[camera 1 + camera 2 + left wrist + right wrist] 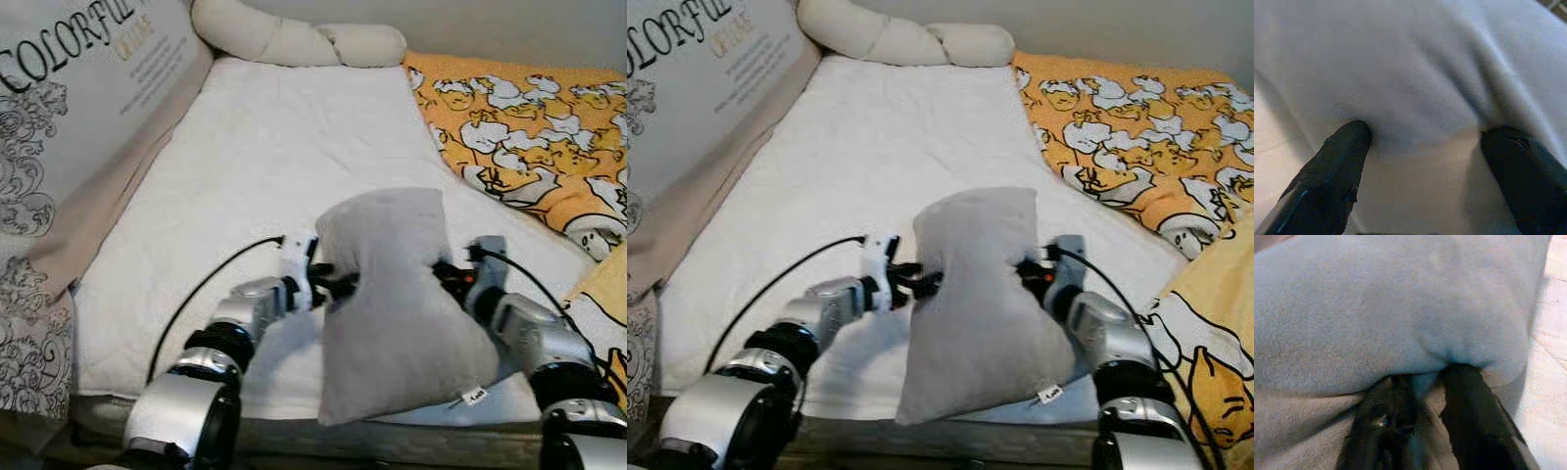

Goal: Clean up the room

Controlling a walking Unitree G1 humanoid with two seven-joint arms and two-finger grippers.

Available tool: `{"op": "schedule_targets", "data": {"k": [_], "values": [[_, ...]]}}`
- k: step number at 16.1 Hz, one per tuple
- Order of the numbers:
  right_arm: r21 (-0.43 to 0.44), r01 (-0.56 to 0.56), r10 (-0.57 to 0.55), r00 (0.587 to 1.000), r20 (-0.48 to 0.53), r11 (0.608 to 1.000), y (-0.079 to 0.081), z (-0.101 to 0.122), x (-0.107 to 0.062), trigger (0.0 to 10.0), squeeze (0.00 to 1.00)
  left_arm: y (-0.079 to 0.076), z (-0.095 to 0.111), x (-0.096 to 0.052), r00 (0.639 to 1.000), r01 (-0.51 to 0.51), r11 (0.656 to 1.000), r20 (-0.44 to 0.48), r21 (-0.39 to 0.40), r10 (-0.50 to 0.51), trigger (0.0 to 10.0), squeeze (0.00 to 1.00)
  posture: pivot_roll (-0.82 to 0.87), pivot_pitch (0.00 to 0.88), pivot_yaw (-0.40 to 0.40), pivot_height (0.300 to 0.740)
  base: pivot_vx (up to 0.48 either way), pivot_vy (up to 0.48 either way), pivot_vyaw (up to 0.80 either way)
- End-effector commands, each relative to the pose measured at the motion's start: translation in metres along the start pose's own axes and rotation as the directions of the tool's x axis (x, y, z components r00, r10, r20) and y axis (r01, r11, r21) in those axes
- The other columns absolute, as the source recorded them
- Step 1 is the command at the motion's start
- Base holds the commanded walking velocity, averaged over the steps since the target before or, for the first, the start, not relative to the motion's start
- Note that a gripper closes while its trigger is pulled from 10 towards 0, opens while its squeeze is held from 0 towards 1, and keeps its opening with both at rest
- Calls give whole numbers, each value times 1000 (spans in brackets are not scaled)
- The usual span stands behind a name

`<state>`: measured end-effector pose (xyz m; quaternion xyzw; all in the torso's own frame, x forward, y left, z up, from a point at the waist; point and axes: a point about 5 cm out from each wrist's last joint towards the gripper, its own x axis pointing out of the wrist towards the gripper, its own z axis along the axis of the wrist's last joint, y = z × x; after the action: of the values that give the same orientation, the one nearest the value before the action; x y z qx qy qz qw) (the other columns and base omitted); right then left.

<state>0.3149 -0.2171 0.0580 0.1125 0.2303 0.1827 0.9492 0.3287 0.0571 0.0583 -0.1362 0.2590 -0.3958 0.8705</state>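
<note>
Grey pillow (397, 308) held upright over the bed (265, 166) edge, squeezed from both sides so it carries. Left tool (1422, 147) spread, fingertips pressing fabric; right tool (1427, 396) pinching a fold.

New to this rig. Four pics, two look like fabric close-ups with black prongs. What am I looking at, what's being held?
It is a humanoid robot with two silver arms, each ending in two black fingers. The two wide pictures come from a stereo camera on its head, looking down at a bed with a white mattress cover, a cream bolster at the far end and an orange cartoon-print blanket on the right. The close-ups come from cameras on each wrist, looking along the fingers. The left gripper has its fingers spread and pressed into the side of a grey pillow; the right gripper pinches a fold on the opposite side. Together they hold the pillow upright over the bed's near edge.
</note>
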Motion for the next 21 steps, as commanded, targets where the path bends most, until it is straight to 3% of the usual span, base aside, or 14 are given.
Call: {"op": "schedule_targets", "data": {"k": [1, 2, 3, 6, 8, 12, 13, 14, 15, 16, 17, 19, 20, 21], "values": [[-39, -56, 57, 998, 20, 998, 15, 10, 10, 10000, 1000, -8, 0, 6, 999, 21, 999, -35, 40, -19, 10000, 0, 14, 0, -45, 740, 0, 0, 0], [-46, -105, 106, 994, 14, 993, 28, 10, 17, 10000, 1000, -7, -4, 8, 997, -19, 998, -68, 53, 22, 10000, 0, 15, 0, -45, 740, 0, 0, 0], [-50, -127, 128, 992, 10, 991, 35, 9, 20, 10000, 0, -8, -2, 9, 998, -17, 998, -63, 54, 21, 10000, 0, 15, 0, -44, 740, 0, 0, 0], [-73, -197, 200, 979, 29, 978, 60, 17, 34, 10000, 0, -14, 12, 12, 1000, 12, 1000, -4, 20, -12, 10000, 0, 19, 0, -43, 740, 0, 0, 0], [-54, -254, 258, 961, 103, 966, 81, 37, 44, 10000, 0, -16, 42, 11, 995, 38, 998, 91, 55, -42, 10000, 0, 22, 0, -39, 740, 0, 0, 0], [-54, -254, 258, 961, 103, 966, 81, 37, 44, 10000, 0, -16, 42, 11, 995, 38, 998, 91, 55, -42, 10000, 0, 22, 0, -39, 740, 0, 0, 0], [-48, -265, 269, 956, 120, 963, 85, 42, 45, 10000, 0, -17, 53, 8, 989, 54, 998, 138, 40, -59, 10000, 0, 26, 0, -41, 740, 0, 0, 0], [-30, -254, 256, 963, 90, 967, 80, 32, 43, 10000, 0, -12, 80, -14, 972, 79, 990, 210, 117, -103, 10000, 0, 43, 0, -51, 740, 0, 0, 0], [-19, -243, 243, 968, 66, 970, 77, 26, 42, 10000, 0, -9, 80, -18, 974, 66, 988, 205, 136, -94, 10000, 0, 43, 0, -51, 740, 0, 0, 0], [9, -180, 180, 983, -36, 984, 64, 3, 37, 10000, 78, 5, 70, -25, 990, -8, 982, 142, 190, -20, 10000, 0, 40, 0, -49, 740, 0, 0, 0], [12, -138, 139, 988, -70, 990, 55, -7, 33, 10000, 1000, 15, 65, -29, 993, -78, 969, 109, 235, 54, 10000, 0, 38, 0, -49, 740, 0, 0, 0], [22, -86, 88, 992, -90, 996, 44, -16, 27, 10000, 1000, 26, 61, -35, 989, -145, 940, 77, 308, 128, 10000, 0, 36, 0, -47, 740, 0, 0, 0], [83, -27, 35, 995, -92, 996, 24, -23, 13, 10000, 1000, 35, 60, -48, 981, -190, 931, 91, 310, 170, 10000, 0, 31, 0, -45, 740, 0, 0, 0], [92, -19, 28, 995, -93, 996, 19, -24, 9, 10000, 1000, 37, 61, -52, 981, -191, 935, 100, 299, 168, 10000, 0, 30, 0, -45, 740, 0, 0, 0]]}}
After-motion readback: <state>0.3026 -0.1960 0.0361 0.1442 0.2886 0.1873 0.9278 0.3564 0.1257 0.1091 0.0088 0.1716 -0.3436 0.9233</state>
